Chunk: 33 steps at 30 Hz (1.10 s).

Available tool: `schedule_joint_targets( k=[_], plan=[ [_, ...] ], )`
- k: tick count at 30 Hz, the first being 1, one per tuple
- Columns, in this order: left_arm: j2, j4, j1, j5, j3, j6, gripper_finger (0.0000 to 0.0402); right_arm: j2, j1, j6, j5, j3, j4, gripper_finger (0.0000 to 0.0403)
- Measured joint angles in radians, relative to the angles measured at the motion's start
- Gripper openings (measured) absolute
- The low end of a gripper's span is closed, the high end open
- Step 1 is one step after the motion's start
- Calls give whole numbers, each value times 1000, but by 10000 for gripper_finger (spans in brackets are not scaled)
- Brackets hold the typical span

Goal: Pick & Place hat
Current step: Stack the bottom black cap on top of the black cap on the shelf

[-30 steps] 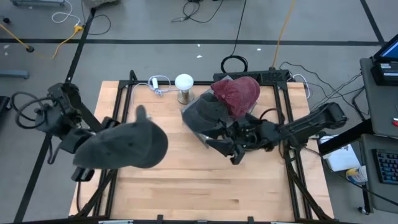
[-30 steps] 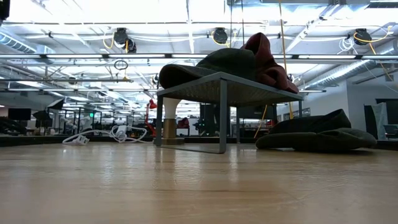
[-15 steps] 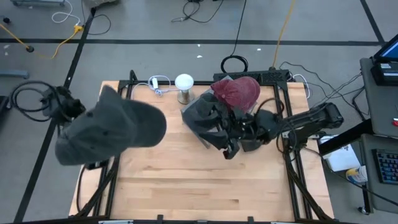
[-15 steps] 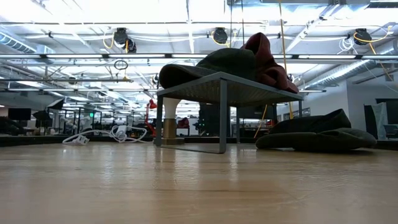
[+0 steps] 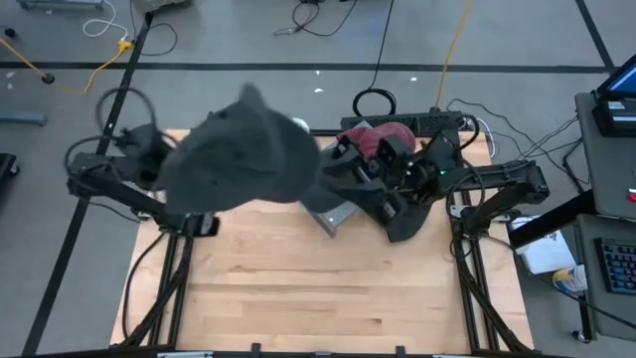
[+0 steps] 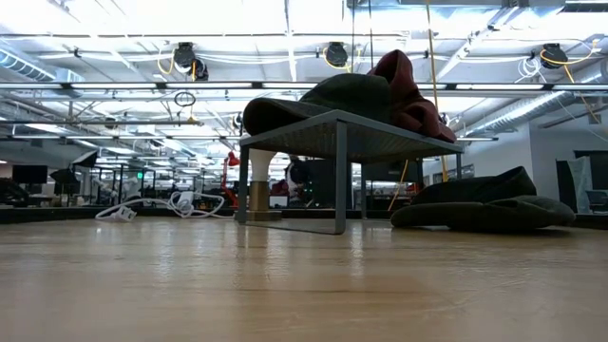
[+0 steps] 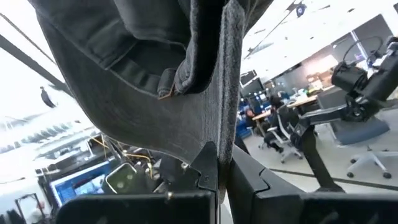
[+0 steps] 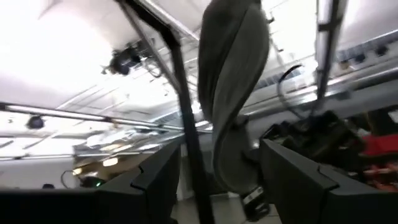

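While the wooden table (image 5: 298,288) lies partly hidden beneath it, a blurred grey hat (image 5: 238,159) hangs raised over the table's far left, pinched in the left gripper (image 7: 217,163). Over the rack (image 6: 342,128), the right gripper (image 8: 217,168) stands spread, holding nothing.

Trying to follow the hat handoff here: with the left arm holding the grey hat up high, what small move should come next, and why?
Probably carry it a little further toward the open right gripper, still up high, so that gripper can close on it. The left gripper is shut on the grey hat, which hangs lifted over the table's back left, beside the rack. The right gripper stands open near it, holding nothing.
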Motion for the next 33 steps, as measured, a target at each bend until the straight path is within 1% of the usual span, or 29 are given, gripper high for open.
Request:
schedule_joint_targets(
  k=[4,6,9,13,17,20,22,24,27,28,30,33],
  plan=[
    [97,-2,71,77,90,-42,9,-12,-9,20,-93,-1,2,210],
    [142,2,98,104,131,-62,9,-18,-8,29,-100,-1,8,210],
    [204,1,128,129,174,-93,9,-38,3,31,-138,-1,12,210],
    [250,1,143,147,188,-139,9,-64,12,30,-152,-2,10,210],
    [257,-7,141,147,188,-204,9,-109,11,39,-167,-3,-39,203],
    [255,-45,134,150,188,-240,9,-141,11,26,-171,-4,-110,178],
    [256,-56,132,150,188,-274,9,-155,12,11,-172,-4,-142,146],
    [255,-58,132,154,188,-317,9,-161,12,0,-172,-4,-162,104],
    [255,-69,133,176,188,-392,15,-161,12,2,-172,-4,-167,27],
    [255,-70,134,172,188,-419,24,-161,12,4,-174,-4,-169,16],
    [254,-72,136,152,188,-470,48,-161,12,3,-174,-4,-170,14],
    [254,-88,136,143,187,-502,83,-171,13,-29,-180,-4,-131,8]
  ],
)
